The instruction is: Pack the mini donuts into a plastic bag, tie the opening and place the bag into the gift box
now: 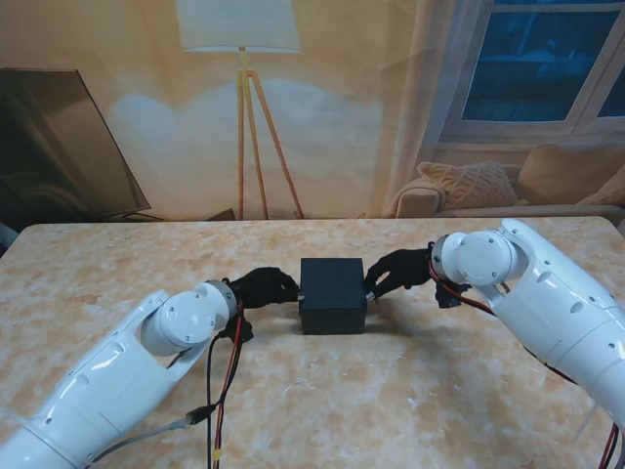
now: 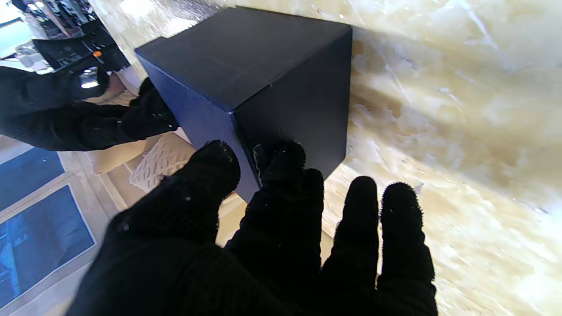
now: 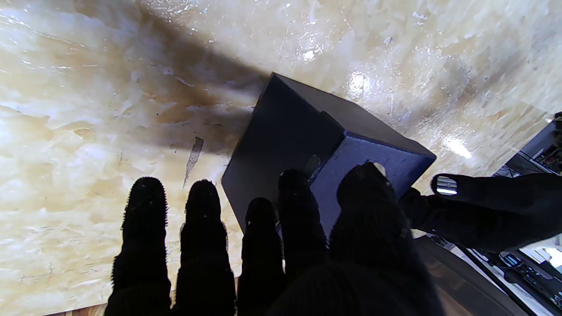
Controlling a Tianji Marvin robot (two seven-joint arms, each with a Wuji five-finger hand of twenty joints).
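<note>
Nearest to you, the two white arms are rising from the near corners, the left forearm (image 1: 117,376) trailing red and grey cables over the bench (image 1: 439,391). The left hand (image 1: 262,288) in its black glove is reaching in toward the left side of the gift box (image 1: 333,295); the right hand (image 1: 400,271) is doing the same on the right side, so the box is sitting between the two sets of fingers, closed, dark and cube-shaped, on the marbled bench.

In the left wrist view, the left fingers (image 2: 281,162) are lying against the near vertical edge of the gift box (image 2: 246,66), thumb and index spread to either side of that edge, the other fingers extended and apart. The right hand (image 2: 79,118) is showing at the far side of the box.

In the right wrist view, the right fingers (image 3: 298,193) are meeting a corner of the gift box (image 3: 281,136); the outer fingers are held straight and apart over bare bench.

Both hands are pressing or bracing the box from the sides; no finger is curling round it. The box is still resting on the bench. Bag and donuts are not visible.
</note>
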